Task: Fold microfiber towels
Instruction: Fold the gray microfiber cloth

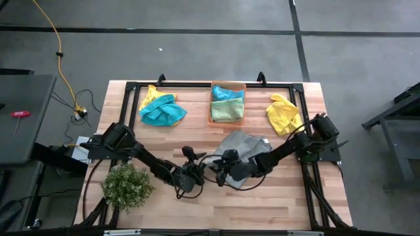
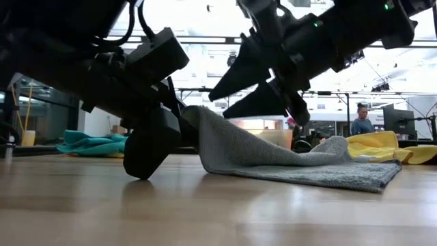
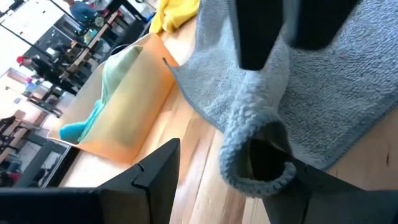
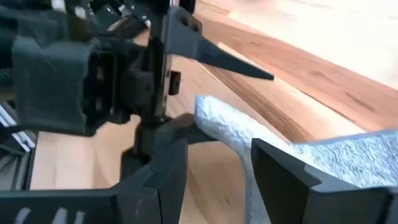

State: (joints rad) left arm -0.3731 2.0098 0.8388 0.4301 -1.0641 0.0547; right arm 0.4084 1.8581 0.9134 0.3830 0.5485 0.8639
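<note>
High view shows a wooden table (image 1: 275, 196) with two dark arms reaching toward its middle. A grey towel (image 1: 244, 149) lies there, partly flat and partly bunched up. The left claw (image 1: 190, 176) sits at the near left corner of this towel. The right claw (image 1: 224, 165) is just beside it, over the same end of the grey towel.

Low view shows the left claw (image 2: 158, 140) down close to the table, with the grey towel (image 2: 273, 154) edge lifted up against it. The rest of the towel slopes down and lies flat on the wood. The right claw (image 2: 273, 89) hangs just above the towel with its two fingers spread apart and nothing between them.

Left wrist view shows the left claw's fingers (image 3: 155, 180) standing wide apart. A curled corner of the grey towel (image 3: 255, 155) lies between them, but the fingers are not squeezing it.

Right wrist view shows a raised fold of the grey towel (image 4: 224, 127) below the right claw's open fingers (image 4: 280, 171).

Farther back, an orange bin (image 1: 228, 103) holds a blue towel (image 1: 228, 92) and a green towel (image 1: 227, 111). A teal towel (image 1: 162, 113) lies on a yellow towel (image 1: 155, 98) at the back left. Another yellow towel (image 1: 283, 114) lies at the back right. A small green plant (image 1: 126, 186) stands at the front left.
</note>
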